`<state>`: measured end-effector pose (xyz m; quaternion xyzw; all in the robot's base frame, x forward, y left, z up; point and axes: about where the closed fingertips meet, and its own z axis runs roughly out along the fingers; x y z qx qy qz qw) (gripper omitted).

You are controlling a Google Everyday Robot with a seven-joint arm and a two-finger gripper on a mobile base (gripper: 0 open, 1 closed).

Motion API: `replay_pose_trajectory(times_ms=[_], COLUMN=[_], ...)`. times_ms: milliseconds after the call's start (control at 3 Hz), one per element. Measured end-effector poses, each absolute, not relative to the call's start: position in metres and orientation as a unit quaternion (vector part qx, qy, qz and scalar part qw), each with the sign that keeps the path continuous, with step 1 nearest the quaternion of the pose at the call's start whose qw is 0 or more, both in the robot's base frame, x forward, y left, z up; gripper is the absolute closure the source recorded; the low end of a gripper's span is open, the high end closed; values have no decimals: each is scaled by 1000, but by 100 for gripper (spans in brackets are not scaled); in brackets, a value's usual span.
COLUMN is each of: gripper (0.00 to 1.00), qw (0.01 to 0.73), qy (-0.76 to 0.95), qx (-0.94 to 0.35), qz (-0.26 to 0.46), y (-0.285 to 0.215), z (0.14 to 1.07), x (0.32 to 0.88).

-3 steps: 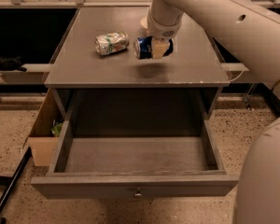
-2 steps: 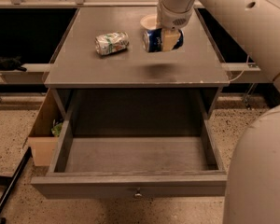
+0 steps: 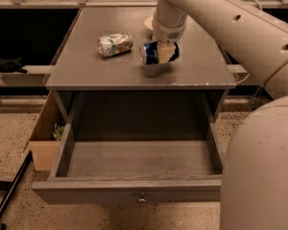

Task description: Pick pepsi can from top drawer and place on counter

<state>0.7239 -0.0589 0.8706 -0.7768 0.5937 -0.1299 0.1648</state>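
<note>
A robot arm [image 3: 216,20] reaches in from the upper right of the frame, and its gripper [image 3: 164,52] hangs over the middle of the counter [image 3: 86,73], closed on the pepsi can [image 3: 150,52]. The blue can is held on its side, with its silver end facing the left of the frame. A pale fingertip [image 3: 168,51] presses against its right-hand part. A dark shadow [image 3: 151,70] lies on the grey counter directly beneath the can, which appears to sit just above the surface rather than on it.

To the left of the gripper, near but apart, a silver-and-green can [image 3: 115,43] lies on its side on the counter. Behind the gripper, toward the top of the frame, the edge of a round white object [image 3: 148,22] shows; what it is cannot be told.

Below the counter, in the lower half of the frame, the top drawer [image 3: 129,193] stands pulled out toward the camera, its grey inner floor in plain sight. A small round metal knob [image 3: 141,200] sits at the centre of its front panel. A tan cardboard box [image 3: 44,150] stands on the speckled floor [image 3: 9,138] just beside the cabinet's left side, with something green [image 3: 59,132] in it. The robot's rounded white body [image 3: 261,176] fills the lower right corner.
</note>
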Motion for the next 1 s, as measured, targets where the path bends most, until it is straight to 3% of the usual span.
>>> replay_pose_trajectory(times_ms=[333, 1000], gripper=[100, 59], qw=[165, 165], qy=[594, 594], qx=[-777, -777], qz=[-130, -130], y=[-59, -59], z=[871, 871], x=[724, 724])
